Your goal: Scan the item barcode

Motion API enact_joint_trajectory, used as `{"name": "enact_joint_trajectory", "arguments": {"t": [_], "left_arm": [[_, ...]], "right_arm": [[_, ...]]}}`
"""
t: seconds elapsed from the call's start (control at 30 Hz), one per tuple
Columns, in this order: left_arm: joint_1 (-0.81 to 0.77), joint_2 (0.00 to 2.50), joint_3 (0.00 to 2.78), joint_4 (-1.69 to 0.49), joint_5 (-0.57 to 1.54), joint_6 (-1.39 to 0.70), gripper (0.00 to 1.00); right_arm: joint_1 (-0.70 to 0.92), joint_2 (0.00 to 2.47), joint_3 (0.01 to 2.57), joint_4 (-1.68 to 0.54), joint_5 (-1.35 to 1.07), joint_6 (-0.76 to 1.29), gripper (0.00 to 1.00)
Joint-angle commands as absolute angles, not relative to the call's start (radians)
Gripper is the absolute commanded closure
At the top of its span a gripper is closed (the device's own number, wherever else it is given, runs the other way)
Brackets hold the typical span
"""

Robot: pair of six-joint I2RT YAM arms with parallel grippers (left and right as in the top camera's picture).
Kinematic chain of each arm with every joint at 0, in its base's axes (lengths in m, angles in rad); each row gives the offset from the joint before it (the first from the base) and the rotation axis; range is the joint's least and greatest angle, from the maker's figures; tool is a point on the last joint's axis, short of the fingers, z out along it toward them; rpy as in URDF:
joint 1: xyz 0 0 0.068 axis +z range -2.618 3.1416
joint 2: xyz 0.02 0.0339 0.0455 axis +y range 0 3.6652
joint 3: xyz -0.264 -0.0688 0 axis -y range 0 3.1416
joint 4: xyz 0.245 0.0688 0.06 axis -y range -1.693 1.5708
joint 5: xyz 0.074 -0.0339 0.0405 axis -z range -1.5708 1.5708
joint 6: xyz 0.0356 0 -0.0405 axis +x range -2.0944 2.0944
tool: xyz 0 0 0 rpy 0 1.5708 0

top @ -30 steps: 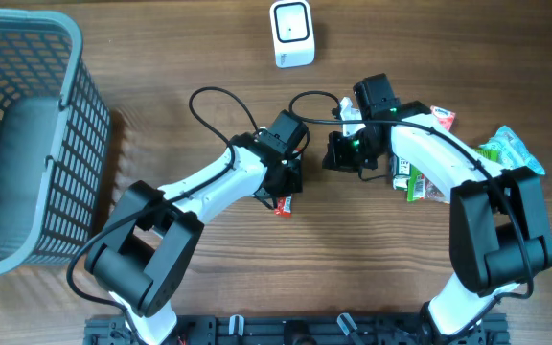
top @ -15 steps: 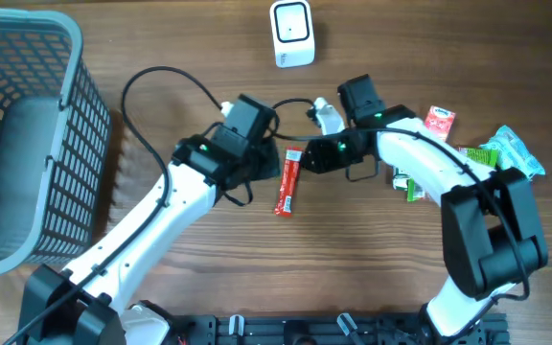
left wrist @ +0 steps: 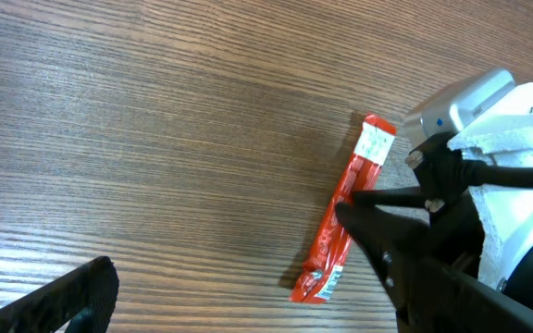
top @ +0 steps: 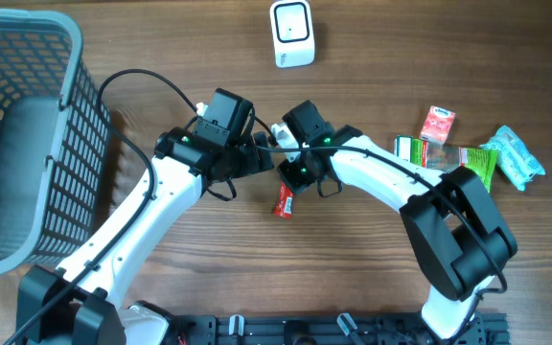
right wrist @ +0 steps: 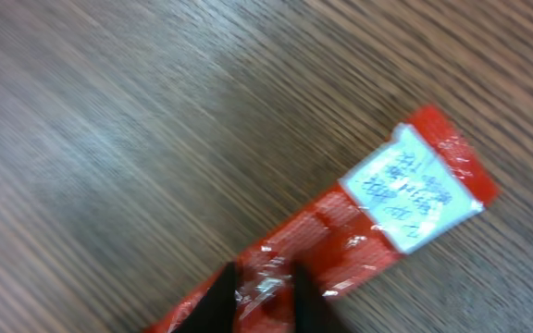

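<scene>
**A:** What's on the desk (top: 372, 268)?

**B:** A grey basket (top: 84, 115) takes up the left edge. A white scanner (top: 291, 34) sits at the middle of the far edge, and some snack packets (top: 468, 158) lie near the right edge.

**A:** And the arms?

**B:** They meet mid-desk. The left gripper (left wrist: 222, 242) has its fingers wide apart over bare wood, holding nothing. The right gripper (right wrist: 264, 294) has its tips nearly together, over the red sachet (right wrist: 340, 231), not gripping it.

**A:** Where is the sachet?

**B:** It lies around the middle of the desk, well apart from the scanner, with a white label at one end.
</scene>
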State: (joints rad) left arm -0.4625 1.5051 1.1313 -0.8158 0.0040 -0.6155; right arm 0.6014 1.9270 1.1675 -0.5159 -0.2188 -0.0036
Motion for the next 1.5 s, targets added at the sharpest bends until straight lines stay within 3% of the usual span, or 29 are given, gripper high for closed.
{"name": "enact_joint_trajectory", "arguments": {"t": [0.0, 0.37, 0.43, 0.47, 0.5, 0.6, 0.67, 0.73, 0.93, 1.1, 1.17, 1.23, 1.47], "left_arm": [[-0.467, 1.509, 1.127, -0.813, -0.025, -0.611, 0.0], [-0.467, 1.509, 1.127, -0.809, -0.006, -0.611, 0.0], [-0.467, 1.509, 1.127, -0.79, -0.005, -0.611, 0.0], [-0.467, 1.509, 1.127, -0.763, 0.013, -0.611, 0.08], [-0.467, 1.509, 1.127, -0.724, 0.068, -0.61, 0.22], [-0.467, 1.509, 1.128, -0.683, 0.224, -0.574, 0.52], [-0.467, 1.509, 1.128, -0.691, 0.454, -0.462, 0.62], [-0.467, 1.508, 1.128, -0.709, 0.551, -0.421, 0.63], [-0.467, 1.477, 1.128, -0.757, 0.594, -0.411, 0.55], [-0.467, 1.46, 1.128, -0.782, 0.585, -0.396, 0.38], [-0.475, 1.463, 1.127, -0.796, 0.537, -0.397, 0.25], [-0.484, 1.463, 1.127, -0.818, 0.49, -0.397, 0.14], [-0.531, 1.463, 1.127, -0.839, 0.451, -0.396, 0.08]], "right_arm": [[0.614, 1.941, 1.169, -0.567, -0.057, 0.04, 0.87], [0.588, 1.931, 1.172, -0.764, -0.027, 0.059, 0.89], [0.588, 1.91, 1.174, -0.745, -0.084, 0.033, 0.86], [0.589, 1.898, 1.174, -0.733, -0.147, -0.021, 0.81], [0.589, 1.883, 1.176, -0.732, -0.235, -0.094, 0.81], [0.575, 1.851, 1.205, -0.734, -0.249, -0.053, 0.83], [0.549, 1.836, 1.265, -0.732, -0.248, -0.023, 0.64], [0.538, 1.836, 1.296, -0.709, -0.249, -0.001, 0.65], [0.535, 1.859, 1.297, -0.555, -0.237, 0.111, 0.64], [0.535, 1.866, 1.297, -0.44, -0.245, 0.137, 0.65], [0.535, 1.863, 1.316, -0.415, -0.289, 0.131, 0.64], [0.525, 1.848, 1.353, -0.43, -0.29, 0.131, 0.64], [0.428, 1.793, 1.544, -0.629, -0.29, 0.131, 0.64]]}}
